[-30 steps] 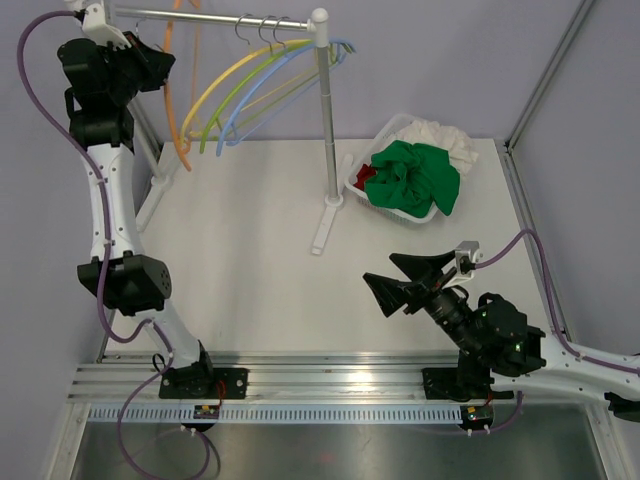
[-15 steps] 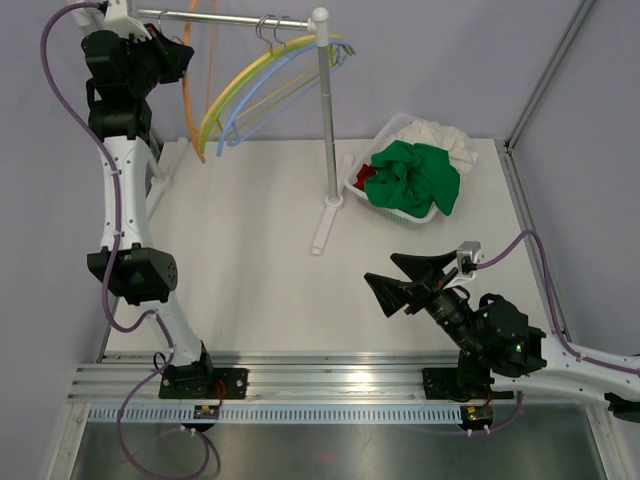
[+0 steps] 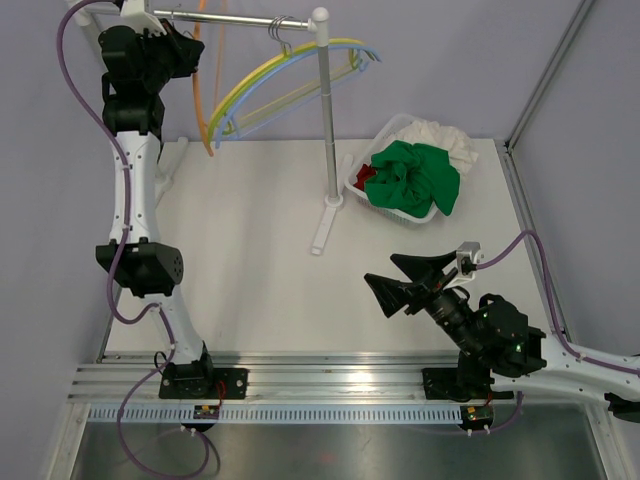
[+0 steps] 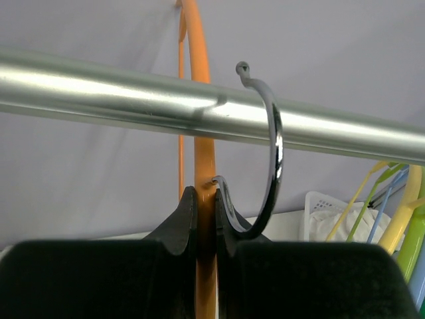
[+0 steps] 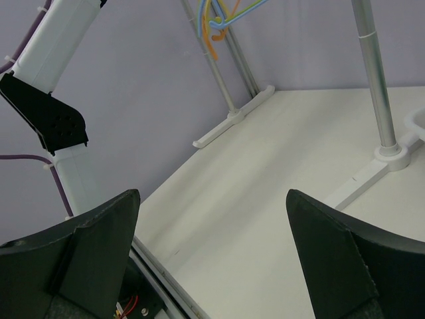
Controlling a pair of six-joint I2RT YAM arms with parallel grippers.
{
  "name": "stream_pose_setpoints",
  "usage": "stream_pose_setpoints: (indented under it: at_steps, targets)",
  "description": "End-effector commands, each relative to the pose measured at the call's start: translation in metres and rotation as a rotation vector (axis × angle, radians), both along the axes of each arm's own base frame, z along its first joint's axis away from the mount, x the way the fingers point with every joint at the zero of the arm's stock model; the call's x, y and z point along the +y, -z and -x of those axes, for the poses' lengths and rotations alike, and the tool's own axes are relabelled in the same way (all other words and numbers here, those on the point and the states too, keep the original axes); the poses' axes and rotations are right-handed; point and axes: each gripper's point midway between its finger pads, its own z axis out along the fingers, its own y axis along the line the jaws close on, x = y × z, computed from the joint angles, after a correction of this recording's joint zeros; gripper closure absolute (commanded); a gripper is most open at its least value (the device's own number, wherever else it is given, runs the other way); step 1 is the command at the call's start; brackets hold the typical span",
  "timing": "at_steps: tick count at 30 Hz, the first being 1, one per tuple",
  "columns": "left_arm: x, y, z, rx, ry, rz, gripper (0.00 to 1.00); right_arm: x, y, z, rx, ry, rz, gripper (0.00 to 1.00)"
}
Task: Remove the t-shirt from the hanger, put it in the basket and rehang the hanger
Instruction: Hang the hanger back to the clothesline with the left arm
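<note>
From above: left claw (image 3: 186,55) up at the far left, pinched shut on the orange hanger (image 3: 203,100) under the rail (image 3: 240,18). Green cloth (image 3: 410,175) piled in the white basket (image 3: 398,122), far right. Right claw (image 3: 380,268) near right, wide open.

Left wrist: black fingers (image 4: 179,219) squeezed on the orange hanger, right by its metal hook (image 4: 275,146) looped over the rail.

Right wrist: two fingers (image 5: 93,232) spread wide above the table (image 5: 279,173).

Left gripper (image 3: 188,55) up at the rail (image 3: 240,19), right against the orange hanger (image 3: 203,110) — right gripper (image 3: 378,268) high over the table (image 3: 250,260), jaws spread wide. Green garment (image 3: 410,175) heaped in the basket (image 3: 395,125), far right.
</note>
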Motion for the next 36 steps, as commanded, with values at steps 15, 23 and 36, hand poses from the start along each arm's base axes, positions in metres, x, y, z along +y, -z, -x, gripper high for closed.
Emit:
stream_pose_setpoints:
  at_steps: [15,23,36]
  targets:
    - [0.013,-0.001,0.000,-0.003,-0.035,-0.059,1.00,0.004,-0.003,0.003,-0.014,-0.018,-0.010,0.01]
    - [0.034,0.005,0.011,0.058,-0.015,0.026,1.00,0.007,-0.002,0.005,-0.015,-0.034,-0.008,0.01]
    - [0.046,0.005,0.032,0.085,-0.057,-0.050,1.00,0.009,-0.003,0.009,-0.017,-0.065,-0.012,0.01]
